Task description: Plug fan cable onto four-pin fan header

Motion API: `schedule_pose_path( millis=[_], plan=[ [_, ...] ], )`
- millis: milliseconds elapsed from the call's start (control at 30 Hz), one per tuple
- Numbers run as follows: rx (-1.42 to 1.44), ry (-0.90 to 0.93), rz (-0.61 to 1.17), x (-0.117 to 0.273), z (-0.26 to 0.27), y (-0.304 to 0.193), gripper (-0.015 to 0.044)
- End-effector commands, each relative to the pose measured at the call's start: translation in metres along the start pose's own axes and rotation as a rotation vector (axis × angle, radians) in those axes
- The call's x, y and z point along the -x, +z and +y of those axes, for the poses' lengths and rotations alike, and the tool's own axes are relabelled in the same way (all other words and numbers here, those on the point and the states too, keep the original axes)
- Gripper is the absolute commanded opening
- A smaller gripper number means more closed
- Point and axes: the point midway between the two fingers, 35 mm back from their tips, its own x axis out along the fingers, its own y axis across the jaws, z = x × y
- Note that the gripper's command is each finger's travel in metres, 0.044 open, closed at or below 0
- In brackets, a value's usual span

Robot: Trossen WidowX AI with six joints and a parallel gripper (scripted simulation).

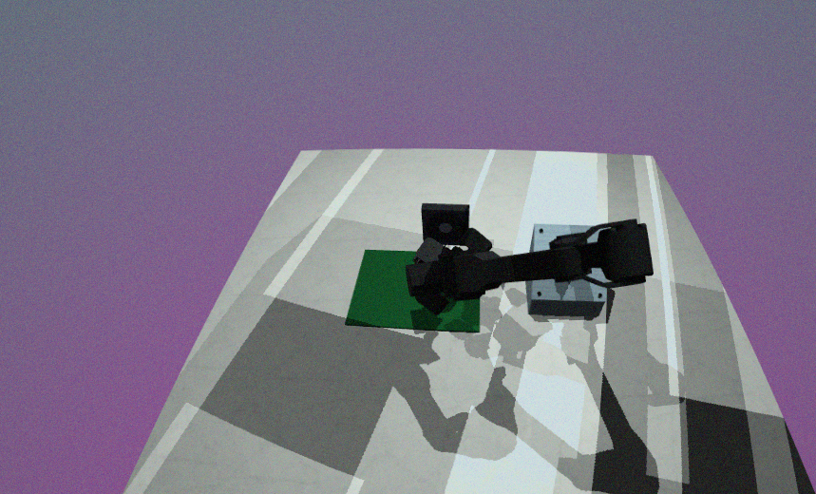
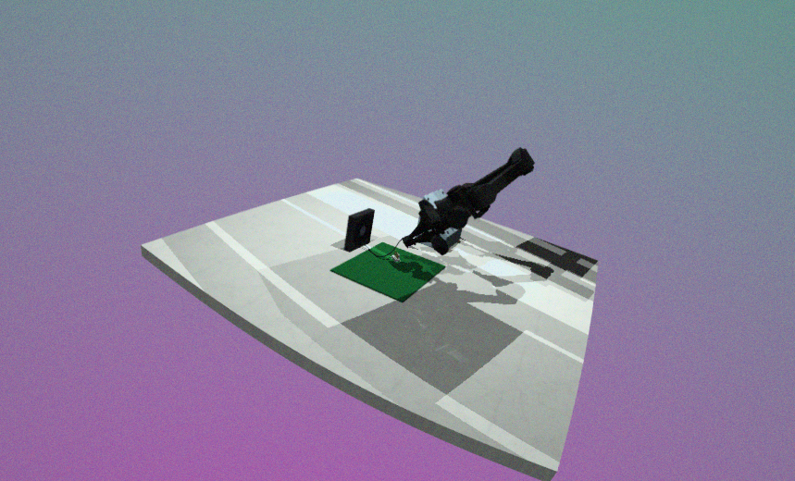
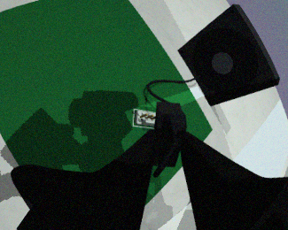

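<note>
The green board (image 1: 380,288) (image 2: 388,280) (image 3: 97,49) lies flat. The small white-edged fan header (image 2: 395,257) (image 3: 140,120) shows its pins in the wrist view; the top view does not show it, the arm being in front. My gripper (image 2: 407,241) (image 3: 167,136) is shut on the dark plug (image 3: 168,116), above the board in the exterior view. In the wrist view the plug overlaps the header's right end; its exact height and tilt are unclear. The thin black cable (image 2: 382,255) (image 3: 167,81) curves from the plug to the fan (image 1: 445,222) (image 2: 359,229) (image 3: 238,57).
The upright fan stands just beyond the board's edge, its cable looping low over the board. The pale blue-grey base block (image 1: 567,308) stands right of the board in the top view. The arm (image 1: 540,265) spans from there over the board. Strong shadows cross the table (image 1: 313,442).
</note>
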Motion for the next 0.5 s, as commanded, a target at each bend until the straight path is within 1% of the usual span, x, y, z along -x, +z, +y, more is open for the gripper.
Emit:
schedule_pose_path(
  millis=[0,467],
  plan=[
    [-0.015,-0.004,-0.059,0.0005,0.0003,0.0002,0.0],
    [-0.075,0.02,-0.267,0.0055,0.005,0.0006,0.0]
  ],
)
